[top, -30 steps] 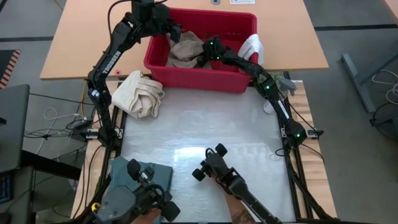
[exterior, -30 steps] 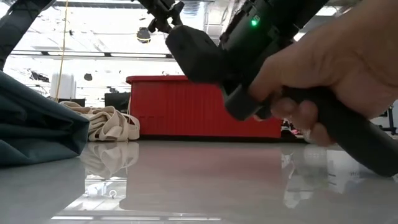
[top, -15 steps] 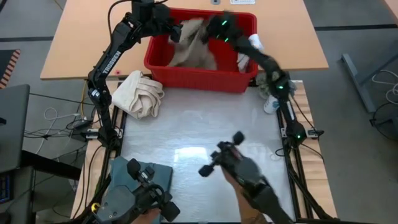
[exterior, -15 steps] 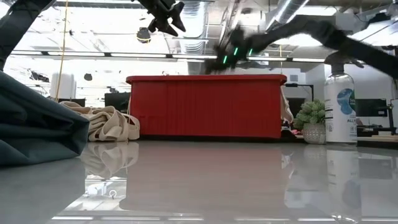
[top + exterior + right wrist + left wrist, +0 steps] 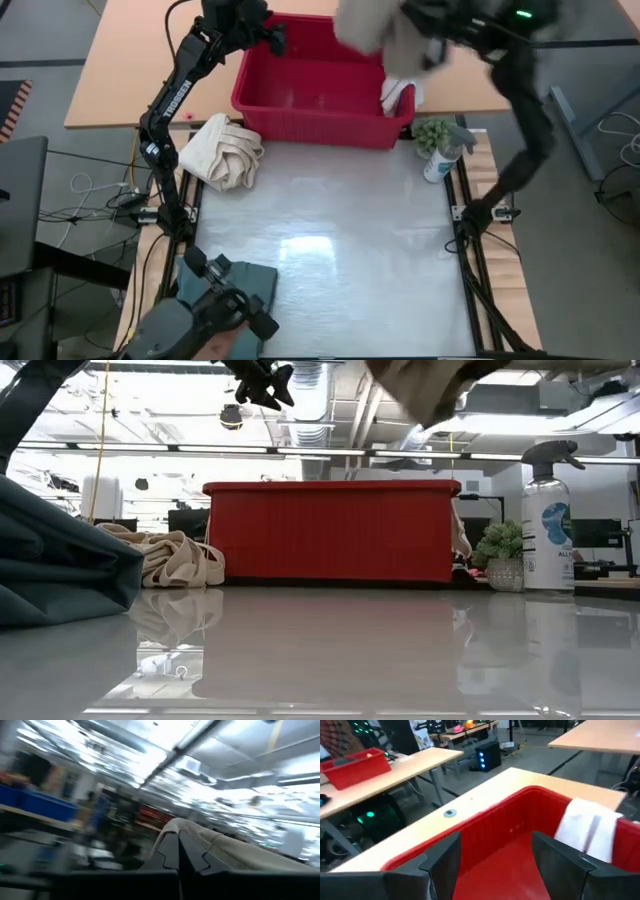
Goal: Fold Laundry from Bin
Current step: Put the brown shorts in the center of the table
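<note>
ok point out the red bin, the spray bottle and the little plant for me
red bin (image 5: 300, 122): high view, on its near slotted side wall
spray bottle (image 5: 547, 525): low view, on the label across its clear body
little plant (image 5: 433, 133): high view, on its green leaves

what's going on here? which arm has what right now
The right end effector is shut on the tan trousers, holding them high above the red bin. The left end effector hovers open over the bin's far left corner, holding nothing. A white cloth hangs over the bin's right end. A cream bundle and a teal garment lie on the table.
</note>
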